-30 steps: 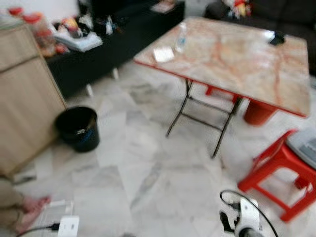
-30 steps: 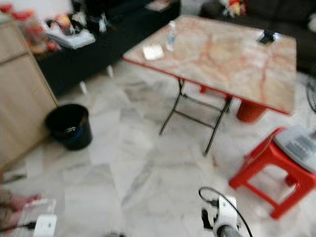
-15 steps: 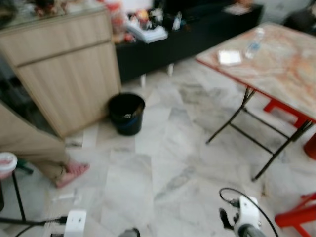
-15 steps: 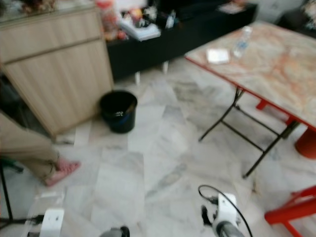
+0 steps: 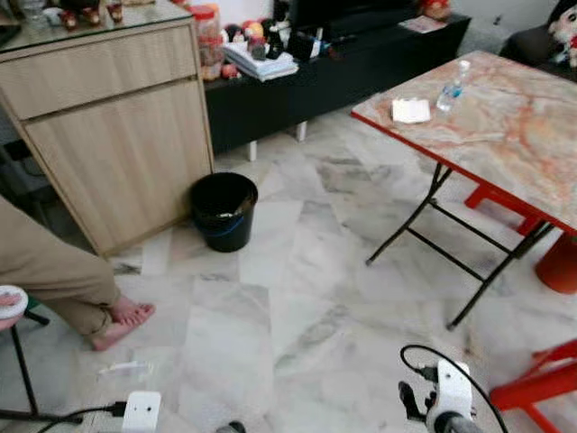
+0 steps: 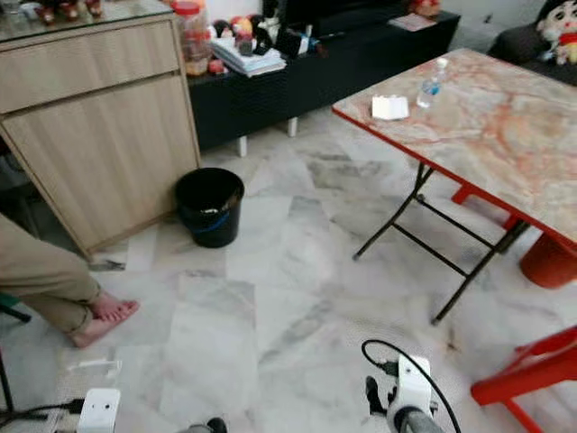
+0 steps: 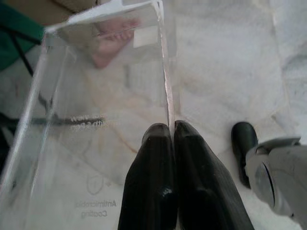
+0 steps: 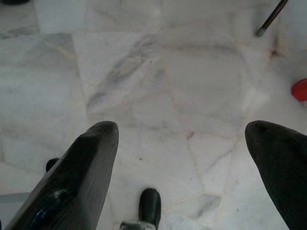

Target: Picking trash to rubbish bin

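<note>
The left tool is pressed together on the edge of a clear plastic package, held above the marble floor. The right tool is spread wide over bare floor, with nothing gripped. The black rubbish bin is seen standing just beside the wooden cabinet, well apart from both tools.

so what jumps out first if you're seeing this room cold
The black bin on the pale marble floor, beside a wooden cabinet, likely draws the eye first. To the right stands a folding table with an orange-veined top, holding a water bottle and a white packet near its left corner. The left gripper is shut on the edge of a clear plastic container, and a person's bare foot rests at the left.
</note>
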Tool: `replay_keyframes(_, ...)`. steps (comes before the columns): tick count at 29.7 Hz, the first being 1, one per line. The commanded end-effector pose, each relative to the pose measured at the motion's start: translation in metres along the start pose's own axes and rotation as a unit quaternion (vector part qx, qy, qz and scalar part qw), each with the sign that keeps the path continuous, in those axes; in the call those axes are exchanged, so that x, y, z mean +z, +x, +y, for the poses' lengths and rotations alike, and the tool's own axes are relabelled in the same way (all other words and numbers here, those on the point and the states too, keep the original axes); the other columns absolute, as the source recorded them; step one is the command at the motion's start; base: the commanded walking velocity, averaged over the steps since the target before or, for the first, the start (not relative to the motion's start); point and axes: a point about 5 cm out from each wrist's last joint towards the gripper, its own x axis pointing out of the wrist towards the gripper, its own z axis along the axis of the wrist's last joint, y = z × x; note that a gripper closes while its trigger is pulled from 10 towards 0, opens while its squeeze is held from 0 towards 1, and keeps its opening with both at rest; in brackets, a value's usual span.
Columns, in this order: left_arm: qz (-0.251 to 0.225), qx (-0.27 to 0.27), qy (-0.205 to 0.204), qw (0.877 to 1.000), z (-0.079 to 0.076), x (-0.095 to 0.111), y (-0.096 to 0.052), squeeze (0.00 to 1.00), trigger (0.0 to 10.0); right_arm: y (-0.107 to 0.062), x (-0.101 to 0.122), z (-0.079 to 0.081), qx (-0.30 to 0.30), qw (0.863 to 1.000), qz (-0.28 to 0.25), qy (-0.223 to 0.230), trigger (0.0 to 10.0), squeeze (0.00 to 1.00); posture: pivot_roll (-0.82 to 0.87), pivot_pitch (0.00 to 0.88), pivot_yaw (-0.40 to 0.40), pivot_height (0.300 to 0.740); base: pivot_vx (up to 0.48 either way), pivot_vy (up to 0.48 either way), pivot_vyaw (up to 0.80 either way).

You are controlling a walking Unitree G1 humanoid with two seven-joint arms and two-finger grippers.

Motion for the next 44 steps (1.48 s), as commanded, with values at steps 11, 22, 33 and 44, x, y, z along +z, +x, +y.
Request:
replay_keyframes(11,0.004,-0.002,0.005,1.000,-0.0019,-0.0011,-0.0004,0.00,10.0,-0.0007,-0.0005,-0.0030,-0.004,1.000,0.001,0.004,10.0,0.00,0.02,0.091,-0.066,0.740,0.310,0.000,0.00)
replay_keyframes(22,0.004,-0.002,0.005,1.000,-0.0030,-0.0011,-0.0006,0.00,10.0,-0.0007,-0.0005,-0.0038,-0.008,1.000,0.001,0.010,10.0,0.00,0.02,0.093,-0.066,0.740,0.322,0.000,0.00)
replay_keyframes(33,0.003,-0.004,0.006,1.000,-0.0031,-0.0004,-0.0002,0.00,10.0,-0.0004,-0.0002,-0.0026,-0.006,1.000,0.002,0.008,10.0,0.00,0.03,0.104,-0.061,0.740,0.330,0.000,-0.22)
replay_keyframes(44,0.005,-0.005,0.006,1.000,-0.0047,-0.0032,-0.0021,0.00,10.0,-0.0002,-0.0013,0.0000,0.002,1.000,0.005,-0.011,10.0,0.00,0.04,0.112,-0.060,0.740,0.328,0.000,0.04)
